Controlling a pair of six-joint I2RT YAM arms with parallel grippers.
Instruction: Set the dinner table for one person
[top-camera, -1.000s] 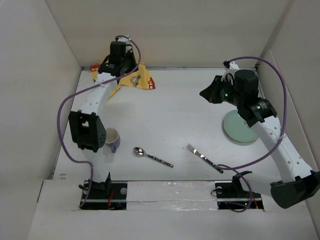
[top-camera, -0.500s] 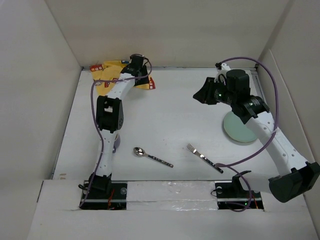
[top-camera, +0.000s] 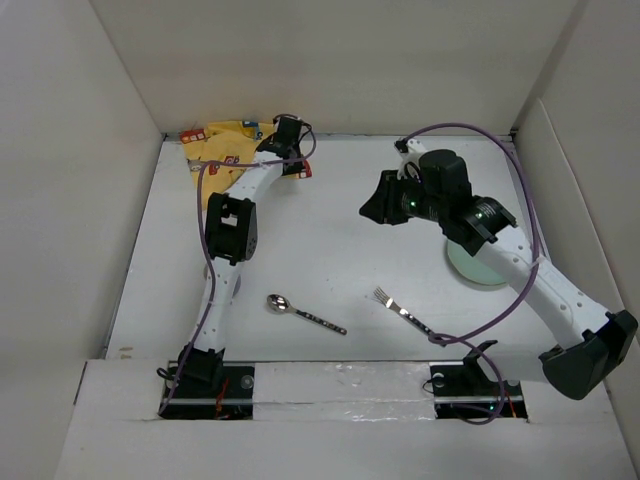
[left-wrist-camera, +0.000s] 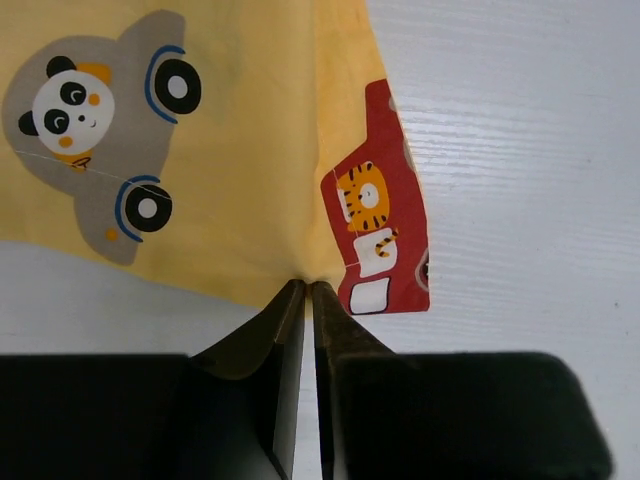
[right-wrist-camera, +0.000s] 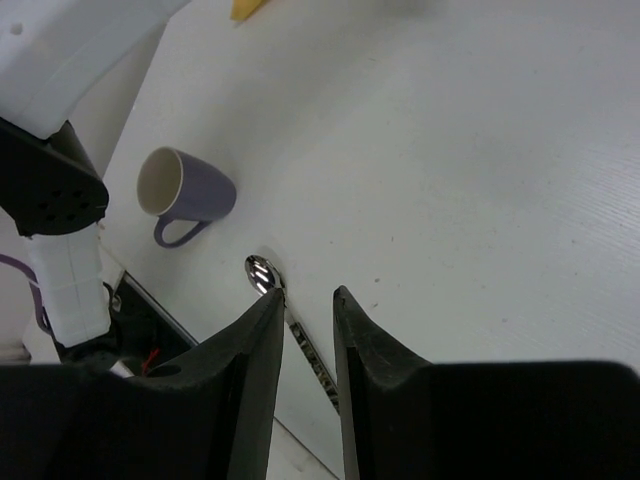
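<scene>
The dinner table (top-camera: 330, 250) is the white walled surface. A yellow car-print cloth mat (top-camera: 232, 145) lies at its back left; it also fills the left wrist view (left-wrist-camera: 240, 150). My left gripper (top-camera: 290, 158) is shut on the mat's near edge (left-wrist-camera: 307, 284), beside a red tiger-car print (left-wrist-camera: 380, 230). My right gripper (top-camera: 372, 207) hovers above the table's middle, jaws a little apart and empty (right-wrist-camera: 307, 295). A pale green plate (top-camera: 480, 265) lies at the right, partly under the right arm. A spoon (top-camera: 305, 314) and a fork (top-camera: 408, 314) lie near the front.
A purple mug (right-wrist-camera: 185, 190) stands at the front left beside the left arm; the top view hides it behind that arm. The spoon (right-wrist-camera: 262, 272) shows just below my right fingertips. White walls close the table on three sides.
My left gripper has come down onto the mat's edge. My right gripper has moved left from the plate toward the table's middle.
</scene>
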